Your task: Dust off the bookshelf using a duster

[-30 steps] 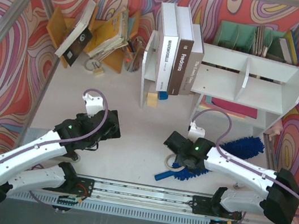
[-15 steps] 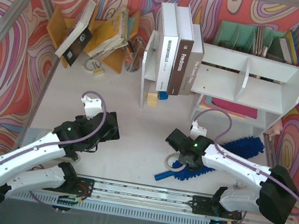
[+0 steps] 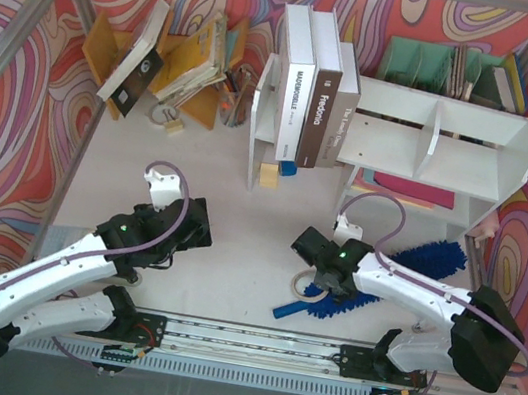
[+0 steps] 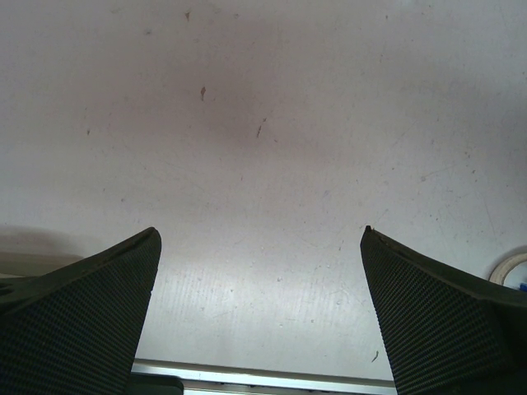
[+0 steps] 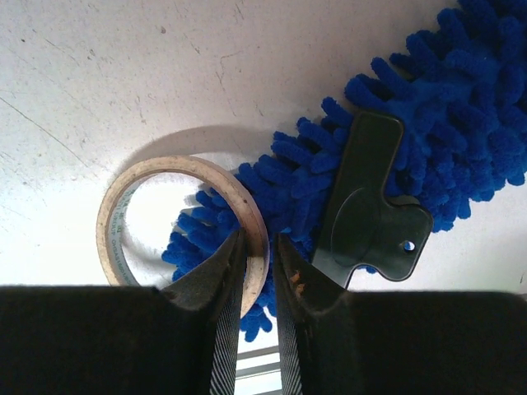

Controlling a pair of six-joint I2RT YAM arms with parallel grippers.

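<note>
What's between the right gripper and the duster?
A tape ring: the right gripper pinches its rim, which lies against the duster, seen in the right wrist view.

Overhead camera is looking down; both wrist cameras are peering close, the right sharing the blue fluffy duster [image 5: 445, 107] and beige tape ring [image 5: 177, 164].

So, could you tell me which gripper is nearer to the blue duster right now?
The right. The right gripper is at the duster, pinching a tape roll that lies against its fluff. The left gripper hangs open over the table, well off to the left.
</note>
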